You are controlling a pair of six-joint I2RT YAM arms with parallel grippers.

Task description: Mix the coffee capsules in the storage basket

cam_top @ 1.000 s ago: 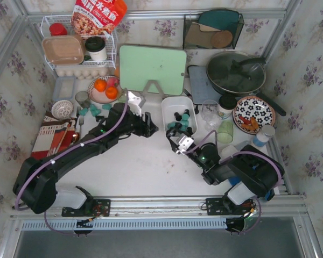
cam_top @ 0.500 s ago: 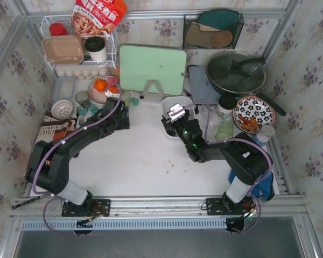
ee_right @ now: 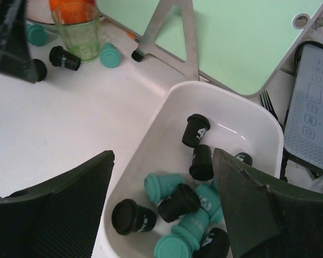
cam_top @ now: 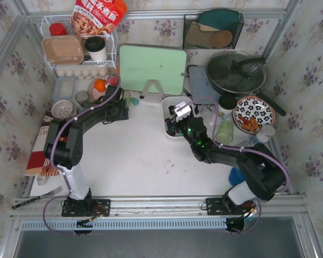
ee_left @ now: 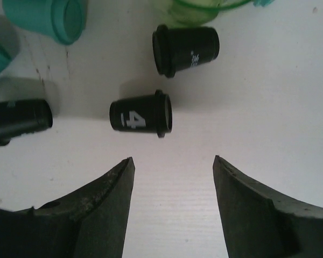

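Note:
The white storage basket holds several coffee capsules, among them a black one marked 4 and a teal one. My right gripper hangs open just above them, with nothing between its fingers. From above it covers most of the basket. My left gripper is open and low over the table. Right ahead of its tips lies a black capsule on its side. Beyond it are another black capsule and a teal one.
A green glass stands by the loose capsules, next to the metal stand of the green cutting board. A plate of oranges, a wire rack, a pan and a patterned plate ring the back.
My right gripper moved from the near edge of the basket to farther over it and opened wider. The left arm swung back and left to the loose capsules by the glass.

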